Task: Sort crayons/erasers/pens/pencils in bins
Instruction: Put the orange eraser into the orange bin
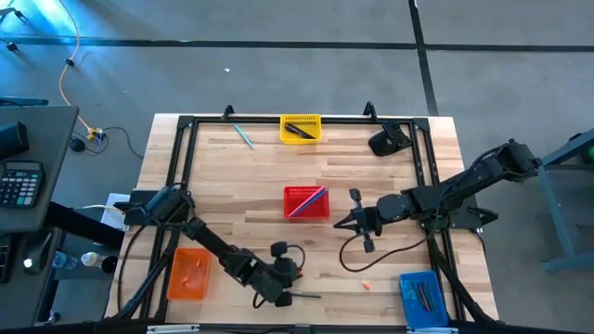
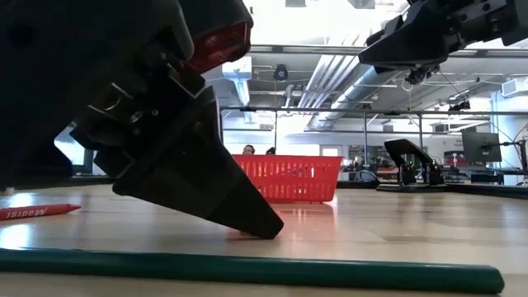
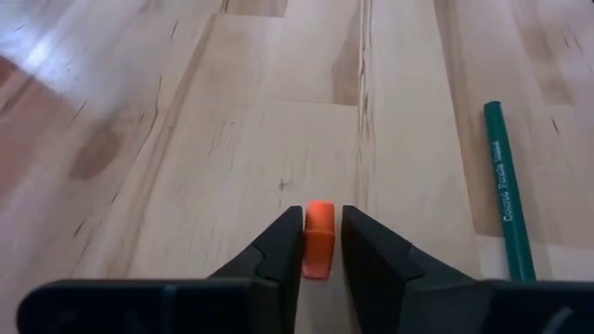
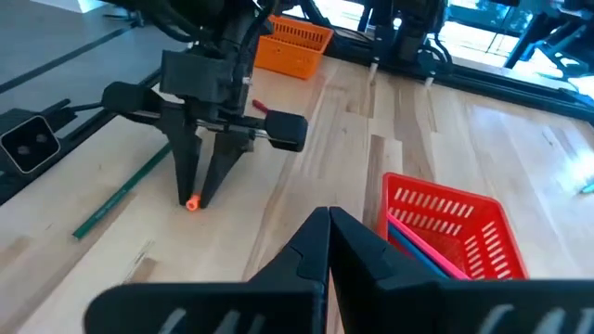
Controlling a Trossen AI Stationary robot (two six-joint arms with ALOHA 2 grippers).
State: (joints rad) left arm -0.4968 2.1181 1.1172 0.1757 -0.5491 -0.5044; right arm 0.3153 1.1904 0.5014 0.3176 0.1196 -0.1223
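My left gripper stands near the table's front edge, shut on a tiny orange eraser; it also shows in the high view and in the right wrist view. A long green pencil lies flat on the table beside it. A red crayon lies on the table in the low view. My right gripper is shut and empty, above the table just right of the red bin. A second eraser lies loose near the blue bin. My left gripper pinches the eraser's two sides between its two fingers. The fingers come from above, pointing down at a slant. The eraser's lower end is at the table top; whether it is lifted clear I cannot tell.
The yellow bin at the far edge holds dark sticks. The red bin holds pink and blue pencils. The orange bin stands front left, the blue bin front right with dark pens. A teal pencil lies far left. A black frame rims the table.
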